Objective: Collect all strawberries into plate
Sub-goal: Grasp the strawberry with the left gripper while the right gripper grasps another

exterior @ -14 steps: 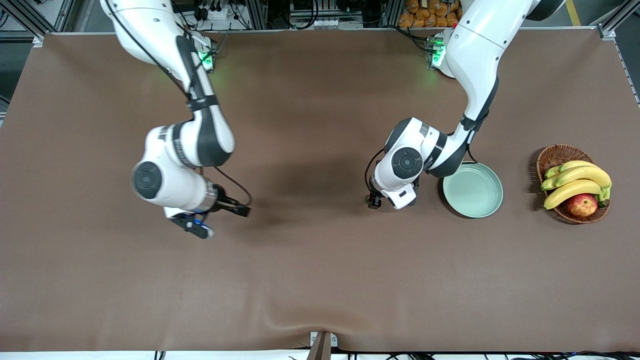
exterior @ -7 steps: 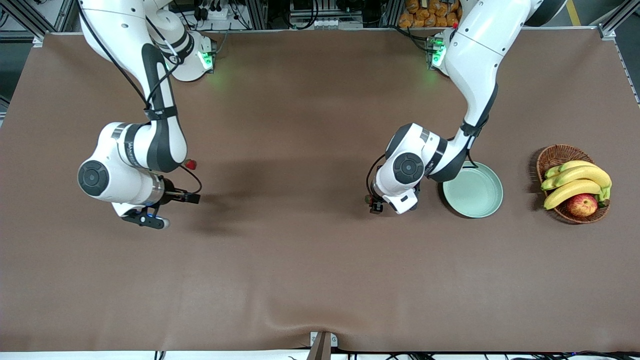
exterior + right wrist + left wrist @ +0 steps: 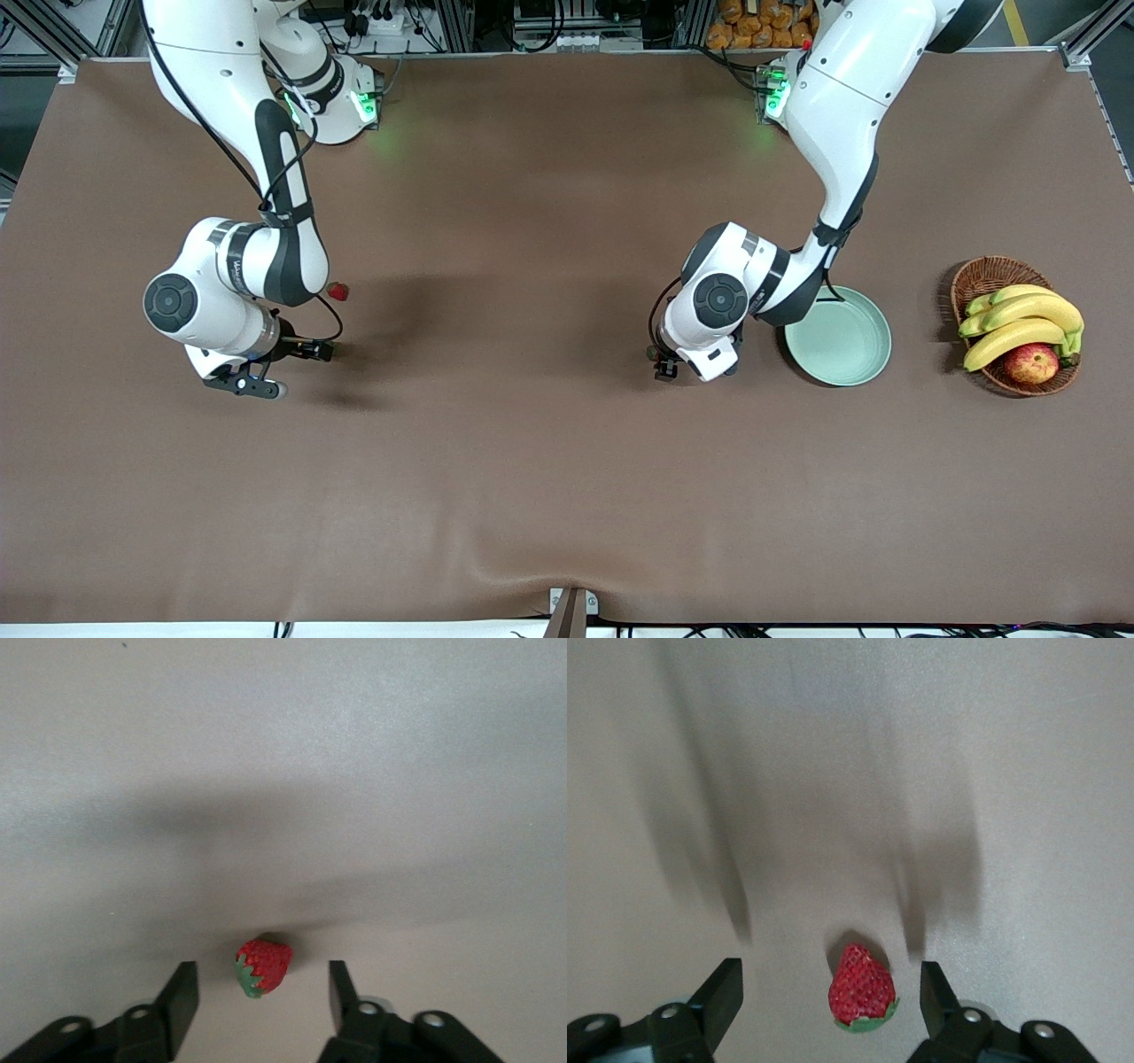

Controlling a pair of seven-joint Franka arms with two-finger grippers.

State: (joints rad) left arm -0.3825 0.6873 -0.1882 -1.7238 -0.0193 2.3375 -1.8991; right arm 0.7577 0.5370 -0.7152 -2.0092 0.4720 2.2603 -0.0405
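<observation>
The brown bench (image 3: pixel 549 496) fills the front view. My two arms come down from its top edge.

My right gripper (image 3: pixel 241 385) is low over the bench at mid-height of the frame, toward the right arm's end. Its jaws are apart, and one strawberry (image 3: pixel 262 966) lies on the bench between them, touching neither.

My left gripper (image 3: pixel 661 363) is low over the bench near the frame's middle, just beside the plate (image 3: pixel 842 350). Its jaws stand wide apart, and a second strawberry (image 3: pixel 861 986) lies between them with clear gaps on both sides.

Counted from large to small:
- One wicker basket (image 3: pixel 979 275) sits at the left arm's end.
- One mint-green plate sits between the basket and my left gripper.
- One bunch of bananas (image 3: pixel 1019 321) is in the basket; I cannot settle how many.
- One apple (image 3: pixel 1031 363) is in the basket.
- There are three strawberries, and the one between neither gripper's jaws shows in the front view beside my right arm, higher in the frame than the right gripper.
</observation>
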